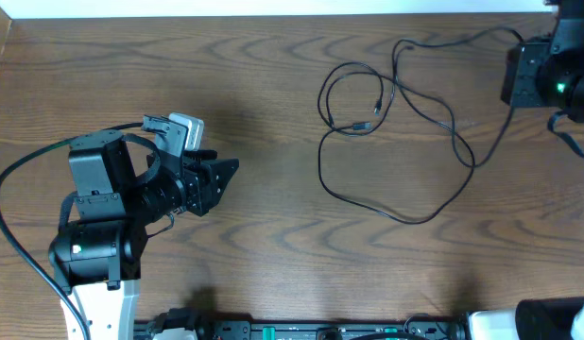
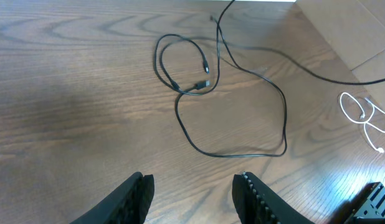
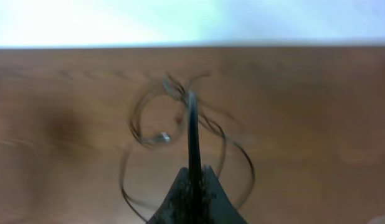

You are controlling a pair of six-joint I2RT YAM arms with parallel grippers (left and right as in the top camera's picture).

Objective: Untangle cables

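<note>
1. My left gripper [image 2: 192,186] hangs well to the left of the black cables [image 1: 358,127]. Its fingers are partly spread, with nothing between them.
2. My right gripper [image 3: 192,174] is past the tangle's far right corner and pinched tight. A black strand runs from its tip to the tangle, so I judge it is gripping that strand, though this view is blurred.
3. Risk: if I pull hard, the small loop with the two plug ends may cinch into a knot instead of opening.
4. Risk: the whole tangle may drag across the table [image 1: 179,57], since nothing pins it.
5. Risk: the thin strand may slip from the pinch.
6. Risk: the white cable [image 2: 367,124] lies right of the tangle and apart from it, so dragged cord could sweep over it.
7. Writing: I can read none, and I see no brand or label.
</note>
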